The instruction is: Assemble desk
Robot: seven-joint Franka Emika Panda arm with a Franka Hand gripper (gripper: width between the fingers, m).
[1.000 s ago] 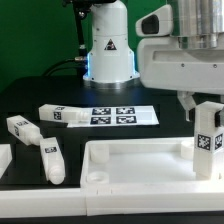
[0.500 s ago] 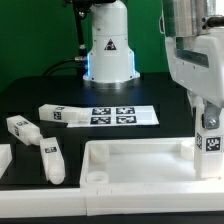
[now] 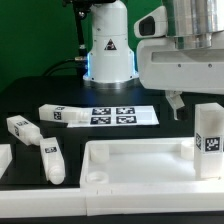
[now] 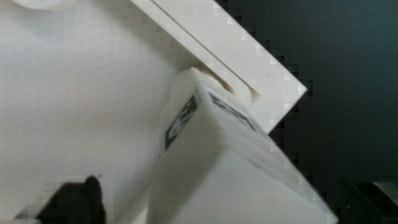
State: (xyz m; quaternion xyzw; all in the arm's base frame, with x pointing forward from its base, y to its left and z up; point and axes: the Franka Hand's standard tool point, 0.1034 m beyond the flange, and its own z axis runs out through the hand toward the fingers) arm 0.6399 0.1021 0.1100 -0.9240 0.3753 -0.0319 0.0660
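Observation:
The desk panel, white with a raised rim, lies at the front of the exterior view. One tagged square leg stands upright in its corner socket at the exterior view's right. My gripper is open, straddling the leg's top. In the exterior view one finger hangs apart from the leg; the other is out of frame. In the wrist view the leg fills the middle over the panel corner, with a dark finger on each side of it. Three loose legs lie on the table at the exterior view's left.
The marker board lies behind the panel. The robot base stands at the back. Another white part shows at the exterior view's left edge.
Half a second ago the hand was turned narrow and down on the leg's top. Now it is turned back wide, its finger apart from the leg. The leg stays upright in the socket.

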